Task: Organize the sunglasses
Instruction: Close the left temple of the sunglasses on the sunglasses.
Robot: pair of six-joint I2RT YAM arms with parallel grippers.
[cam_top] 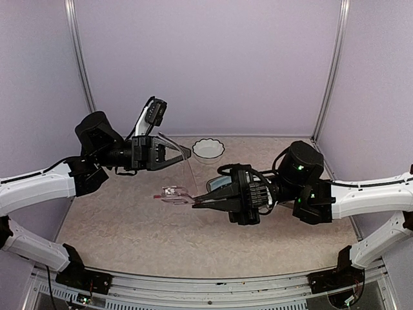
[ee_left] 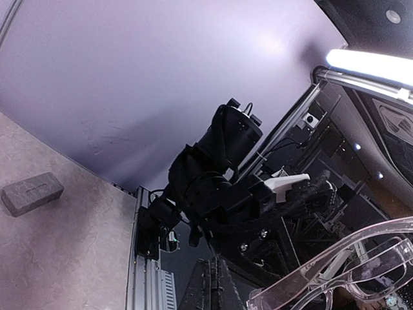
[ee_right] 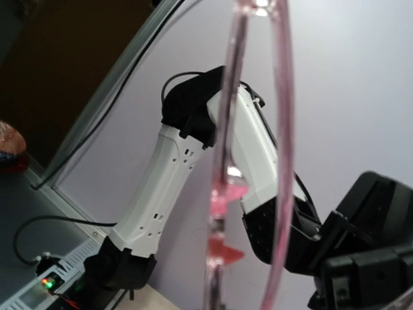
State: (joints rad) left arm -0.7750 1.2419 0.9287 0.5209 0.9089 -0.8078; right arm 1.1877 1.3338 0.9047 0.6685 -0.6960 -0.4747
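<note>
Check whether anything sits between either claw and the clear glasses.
Nothing visible does. The right claw is shut on the frame of the clear glasses, and the left claw is shut on nothing, beside their raised temple arm. Both are at the glasses, with no other object between.

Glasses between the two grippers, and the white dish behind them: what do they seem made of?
The glasses: probably clear glossy plastic; the background shows through the frame, pink-tinted in the right wrist view. The dish: white, scalloped rim, perhaps glazed ceramic or plastic; too small to tell.
</note>
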